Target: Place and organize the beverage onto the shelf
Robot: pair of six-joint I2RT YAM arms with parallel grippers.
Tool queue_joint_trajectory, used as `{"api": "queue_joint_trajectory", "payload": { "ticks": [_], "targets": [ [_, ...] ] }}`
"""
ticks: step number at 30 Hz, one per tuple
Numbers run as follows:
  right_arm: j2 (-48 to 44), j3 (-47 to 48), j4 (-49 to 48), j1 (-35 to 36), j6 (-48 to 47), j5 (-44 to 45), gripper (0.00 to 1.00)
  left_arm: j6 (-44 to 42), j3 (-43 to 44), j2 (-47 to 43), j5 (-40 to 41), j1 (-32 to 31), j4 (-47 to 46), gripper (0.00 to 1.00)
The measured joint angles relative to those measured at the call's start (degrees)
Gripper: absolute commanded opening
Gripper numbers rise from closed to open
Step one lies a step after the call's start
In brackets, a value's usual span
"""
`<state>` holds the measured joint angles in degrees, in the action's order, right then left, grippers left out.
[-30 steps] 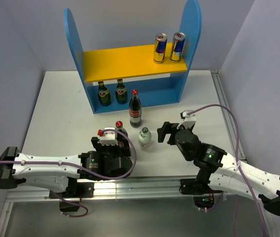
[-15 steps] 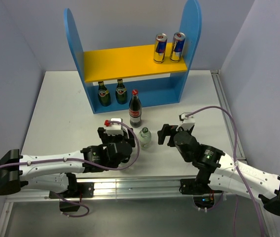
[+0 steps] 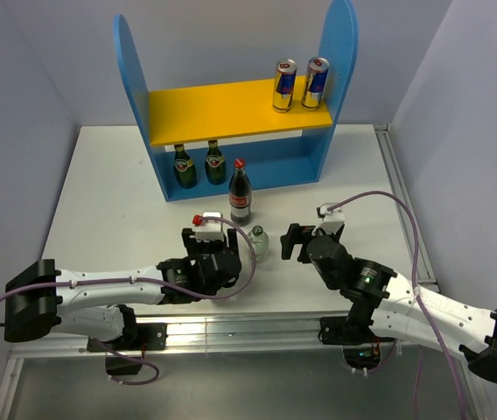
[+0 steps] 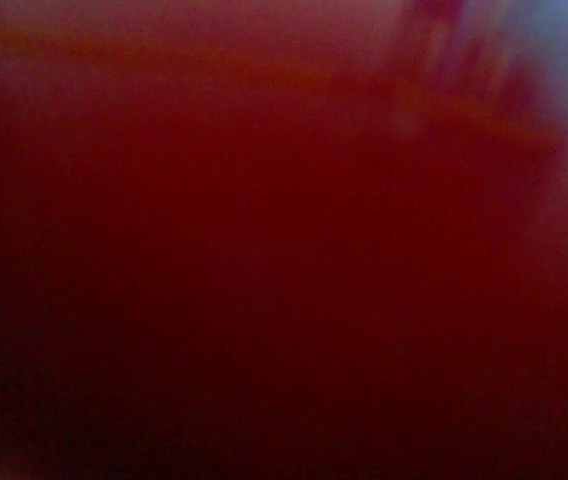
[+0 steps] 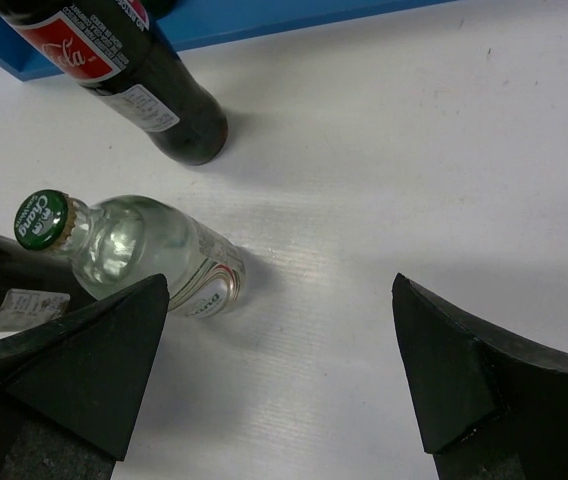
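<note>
Left hand point(image 3: 220, 236) advanced, grip unclear, right hand point(image 5: 280, 290) spread beside clear bottle point(image 5: 154, 250)

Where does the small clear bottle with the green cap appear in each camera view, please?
Top external: the clear bottle sits at centre, just below the cola bottle.
Left wrist: not visible; only red blur.
Right wrist: the clear bottle, left of middle.
Shared landmark: the cola bottle, upright beside it.

Two cans point(image 3: 284, 85) are standing on the shelf's point(image 3: 205, 112) upper board at its right end, and two bottles point(image 3: 184, 166) are sitting on its base at the left. A cola bottle point(image 3: 240, 194) is standing on the table point(image 3: 108, 192) before the shelf. A small bottle point(image 3: 258, 241) is standing just nearer, with a second cola bottle point(image 5: 4, 300) just left of it.
</note>
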<state>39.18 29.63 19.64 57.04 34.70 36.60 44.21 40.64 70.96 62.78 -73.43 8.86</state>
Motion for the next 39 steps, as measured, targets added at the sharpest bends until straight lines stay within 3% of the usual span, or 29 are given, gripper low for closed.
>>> {"api": "queue_joint_trajectory", "payload": {
  "ticks": [3,5,7,9,10,16,20,26,34,39],
  "targets": [
    [-0.22,-0.33,-0.04,0.0,0.02,0.0,1.0,0.09,-0.2,0.07,0.04,0.39,-1.11,0.6],
    [-0.31,-0.46,-0.11,0.0,0.02,0.0,1.0,-0.35,-0.31,0.09,0.39,0.61,-1.31,0.53],
    [-0.31,-0.46,-0.15,0.0,0.02,0.02,1.0,-0.33,-0.39,0.13,0.46,0.79,-1.55,0.35],
    [-0.33,-0.48,-0.26,0.0,0.02,0.02,1.0,-0.28,-0.39,0.13,0.48,0.83,-1.55,0.09],
    [-0.33,-0.48,-0.33,0.0,0.02,0.0,1.0,-0.22,-0.39,0.13,0.48,0.83,-1.51,0.0],
    [-0.33,-0.48,-0.37,0.0,0.02,0.02,1.0,1.88,0.68,0.11,0.44,0.87,1.57,0.0],
    [-0.42,-0.48,-0.37,0.0,0.02,0.02,1.0,3.02,3.76,0.11,-0.94,0.92,9.42,0.0],
    [-0.76,-0.48,-0.37,0.0,0.0,0.02,1.0,-2.34,9.22,-1.73,-5.44,3.13,16.39,0.0],
    [-1.18,-0.48,-0.35,0.0,0.0,0.02,1.0,-15.72,21.09,-4.72,-12.15,14.75,15.32,0.0],
    [-1.38,-0.48,-0.35,0.0,0.0,0.02,1.0,-22.23,34.64,-0.42,-18.14,24.55,18.18,0.0]
  ]
}}
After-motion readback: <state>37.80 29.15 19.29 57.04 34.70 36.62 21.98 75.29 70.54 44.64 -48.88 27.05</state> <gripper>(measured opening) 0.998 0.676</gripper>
